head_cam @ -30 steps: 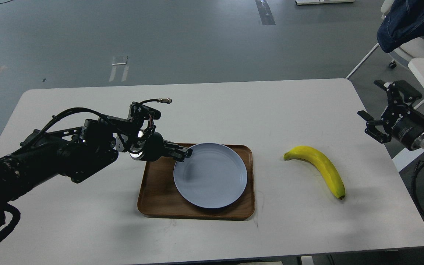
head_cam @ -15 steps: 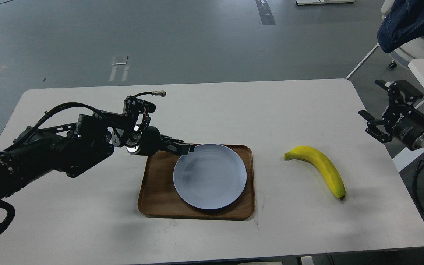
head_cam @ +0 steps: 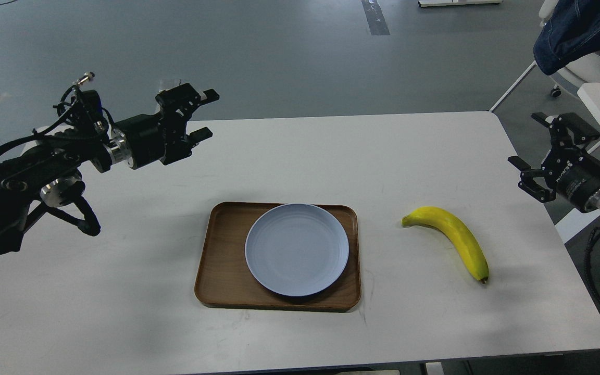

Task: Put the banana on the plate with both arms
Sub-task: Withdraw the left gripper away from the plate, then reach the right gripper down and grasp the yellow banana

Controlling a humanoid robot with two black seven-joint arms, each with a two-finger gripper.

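Round pale blue-grey plate (head_cam: 297,249) sitting on brown wood-grain tray (head_cam: 220,271), curved yellow banana (head_cam: 453,238) lying right of it, nothing between. Left gripper (head_cam: 199,114) raised up-left of plate, right gripper (head_cam: 533,148) hovering far right, both spread wide, holding nothing.

Showing matt, smooth pale glaze on the plate (head_cam: 297,250); lying on satin wood-grain of the tray (head_cam: 227,271). Gleaming softly, waxy yellow skin of the banana (head_cam: 453,237). Looking matt white laminate, faintly scuffed: the table (head_cam: 123,312). Reading as matt black plastic with polished metal rings: both arms.
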